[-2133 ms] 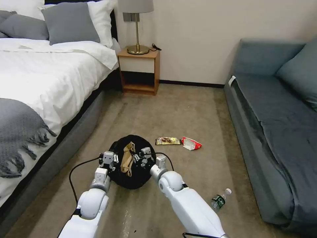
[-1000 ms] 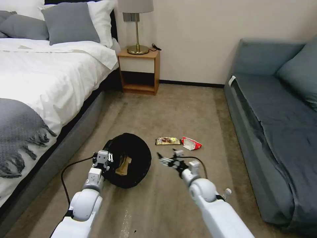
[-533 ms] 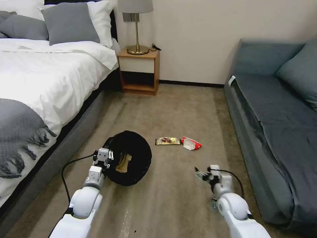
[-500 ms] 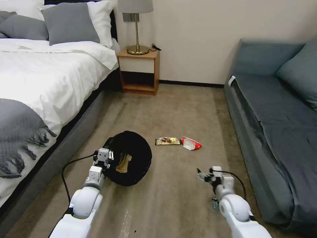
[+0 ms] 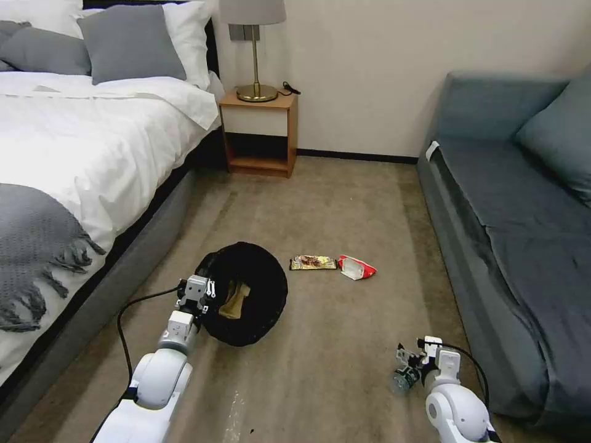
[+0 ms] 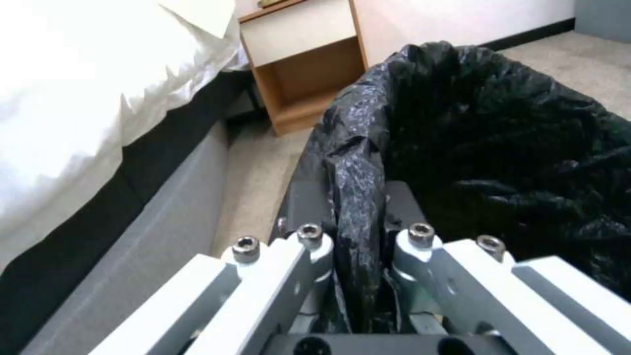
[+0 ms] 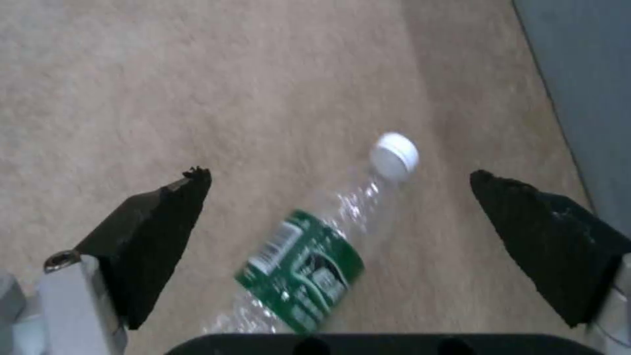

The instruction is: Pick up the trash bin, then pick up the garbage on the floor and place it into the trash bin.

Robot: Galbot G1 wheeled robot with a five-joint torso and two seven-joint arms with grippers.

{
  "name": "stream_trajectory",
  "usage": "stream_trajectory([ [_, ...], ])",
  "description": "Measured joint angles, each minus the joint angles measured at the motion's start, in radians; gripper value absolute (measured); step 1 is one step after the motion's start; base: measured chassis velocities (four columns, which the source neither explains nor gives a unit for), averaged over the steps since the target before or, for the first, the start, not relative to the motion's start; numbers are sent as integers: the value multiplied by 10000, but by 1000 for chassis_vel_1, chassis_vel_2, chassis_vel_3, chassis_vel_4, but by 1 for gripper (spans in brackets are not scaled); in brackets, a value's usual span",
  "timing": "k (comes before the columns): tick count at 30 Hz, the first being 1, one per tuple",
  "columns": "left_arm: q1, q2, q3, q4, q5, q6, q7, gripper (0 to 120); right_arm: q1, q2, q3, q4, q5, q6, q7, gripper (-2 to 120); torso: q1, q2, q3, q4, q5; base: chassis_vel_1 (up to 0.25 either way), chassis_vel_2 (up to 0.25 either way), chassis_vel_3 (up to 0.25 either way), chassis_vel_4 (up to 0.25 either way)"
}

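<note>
Right pincer [image 7: 338,212] has swung away from the bin [image 5: 249,301], out toward the sofa [image 5: 517,246], and dropped low over the bottle [image 7: 315,256]. Fingers spread wide, bottle lying on the floor between them, not yet touched. Left pincer [image 6: 358,241] stays clenched on the bin's bagged rim beside the bed [image 5: 74,154], bin mouth tilted open. Paper bag [image 5: 236,299] now sits inside the bin: one item done by my reckoning. Wrapper [image 5: 313,263] and packet [image 5: 356,267] lie on the floor beyond the bin. Bottle looks next.
</note>
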Motion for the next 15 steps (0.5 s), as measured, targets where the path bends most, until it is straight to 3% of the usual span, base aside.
stream_trajectory([
  [15,443,123,-21,-322,55,-45,-8,6,87,294,114,-515,690,-554,452,99,0,0,0,0,0,0,0,0,0],
])
